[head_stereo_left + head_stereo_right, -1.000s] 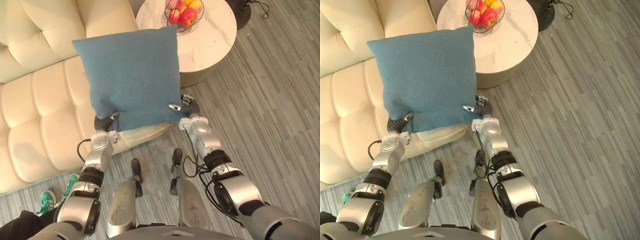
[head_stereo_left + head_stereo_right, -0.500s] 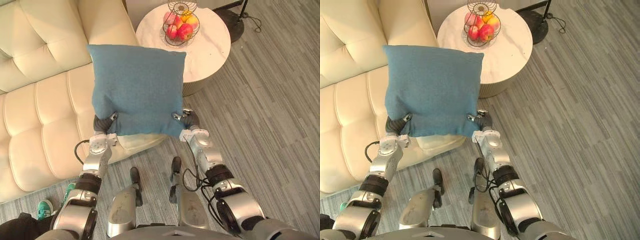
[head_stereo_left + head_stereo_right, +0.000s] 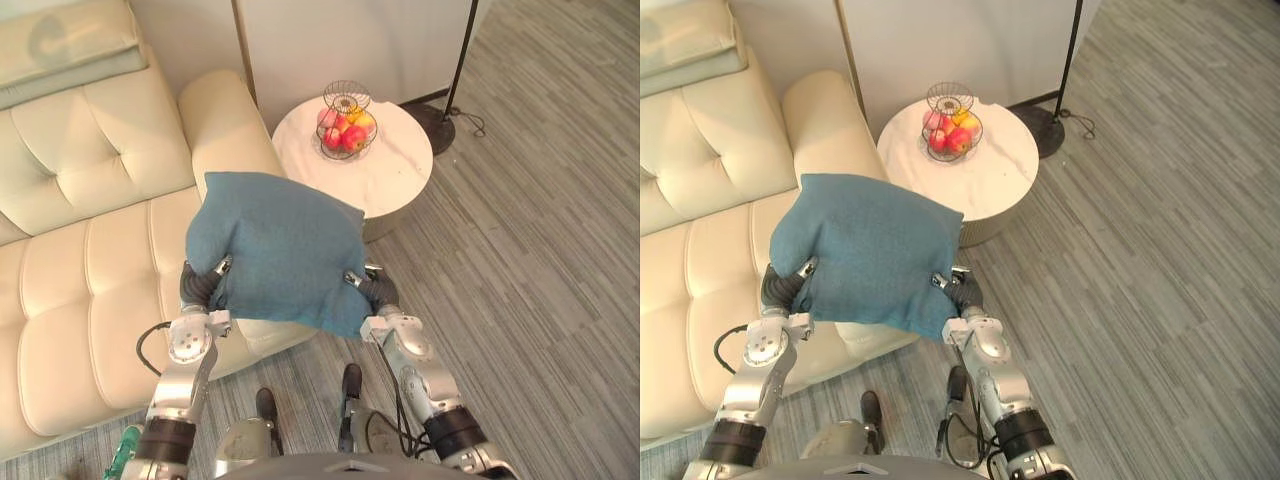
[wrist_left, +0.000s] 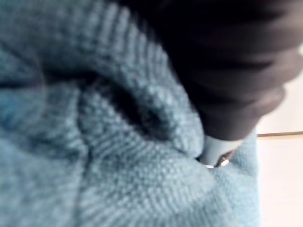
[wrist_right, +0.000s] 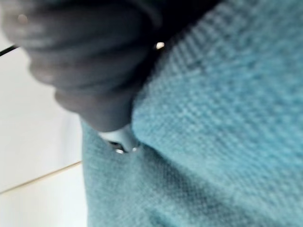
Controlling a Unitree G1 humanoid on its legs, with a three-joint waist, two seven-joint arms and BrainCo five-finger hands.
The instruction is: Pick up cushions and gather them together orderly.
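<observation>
Over the sofa (image 3: 90,260), the cushion (image 3: 275,250) is gripped by left hand (image 3: 205,283) and right hand (image 3: 372,292); corners should be lowered evenly.

Pretty clearly someone's living room: big cream tufted sofa (image 3: 80,260) filling the left side, round white side table (image 3: 395,175) with a wire fruit basket (image 3: 347,103) upper centre, floor lamp base (image 3: 436,116) upper right, grey plank floor (image 3: 540,250).

Blue cushion (image 3: 865,255) gripped at lower corners by left hand (image 3: 780,288) and right hand (image 3: 962,292), over cream sofa (image 3: 700,260)
</observation>
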